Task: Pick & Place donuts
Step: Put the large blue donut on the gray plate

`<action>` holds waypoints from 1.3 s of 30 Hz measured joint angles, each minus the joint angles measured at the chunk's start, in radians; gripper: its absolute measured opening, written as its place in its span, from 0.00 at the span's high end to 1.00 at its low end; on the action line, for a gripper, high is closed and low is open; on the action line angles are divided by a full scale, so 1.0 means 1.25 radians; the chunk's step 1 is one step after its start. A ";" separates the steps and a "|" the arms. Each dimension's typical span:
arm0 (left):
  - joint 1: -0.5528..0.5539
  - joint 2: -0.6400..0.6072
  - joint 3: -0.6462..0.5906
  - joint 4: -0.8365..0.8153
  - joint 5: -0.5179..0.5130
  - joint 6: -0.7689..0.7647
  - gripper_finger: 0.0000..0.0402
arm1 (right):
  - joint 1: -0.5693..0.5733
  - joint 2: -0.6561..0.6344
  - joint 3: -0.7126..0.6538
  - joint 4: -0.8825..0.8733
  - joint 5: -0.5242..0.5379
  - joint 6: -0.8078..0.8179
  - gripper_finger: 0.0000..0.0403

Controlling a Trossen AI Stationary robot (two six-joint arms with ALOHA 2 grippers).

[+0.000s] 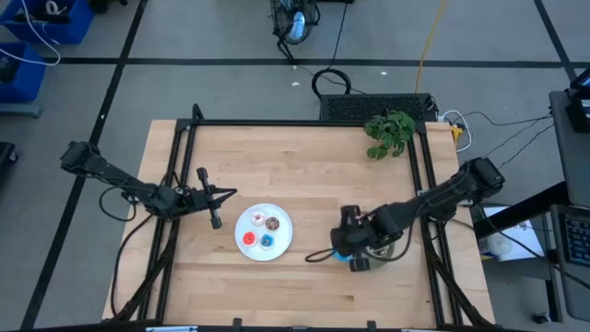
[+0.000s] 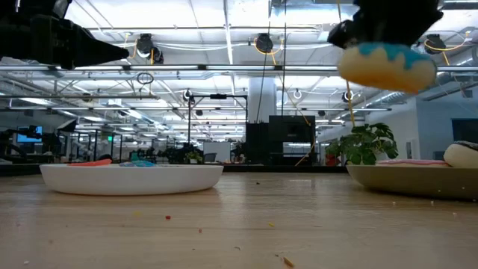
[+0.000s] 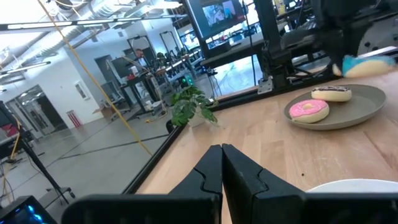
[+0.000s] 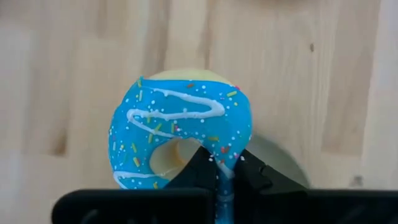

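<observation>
Fingers of my right hand (image 4: 222,163) are pinched on the rim of the large blue donut (image 4: 180,134), one finger through its hole. In the low view I see that donut (image 2: 386,66) held up clear of the wooden surface (image 2: 239,224), just beside the grey plate (image 3: 364,106). On that plate lie a pink donut (image 3: 309,110) and a chocolate donut (image 3: 331,93), touching each other. My left hand (image 3: 222,163) hangs near the white plate (image 1: 283,242) with its fingers pressed together, holding nothing. On the white plate I count four small donuts (image 1: 262,231): red, blue, brown and whitish.
</observation>
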 joint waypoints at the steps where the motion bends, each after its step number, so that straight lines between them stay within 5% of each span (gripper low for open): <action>1: 0.000 0.000 0.000 -0.003 0.000 0.000 0.96 | -0.003 0.007 0.000 -0.014 -0.003 0.000 0.97; 9: 0.000 0.000 0.000 -0.005 0.000 0.000 0.96 | -0.011 0.078 0.000 -0.140 -0.058 0.023 0.97; 25: 0.000 0.000 0.000 -0.004 0.000 0.000 0.96 | -0.011 0.141 -0.097 -0.109 -0.042 0.053 0.95; 39: 0.000 0.000 0.000 -0.004 0.000 -0.001 0.96 | -0.014 0.140 -0.093 -0.134 -0.064 0.053 0.63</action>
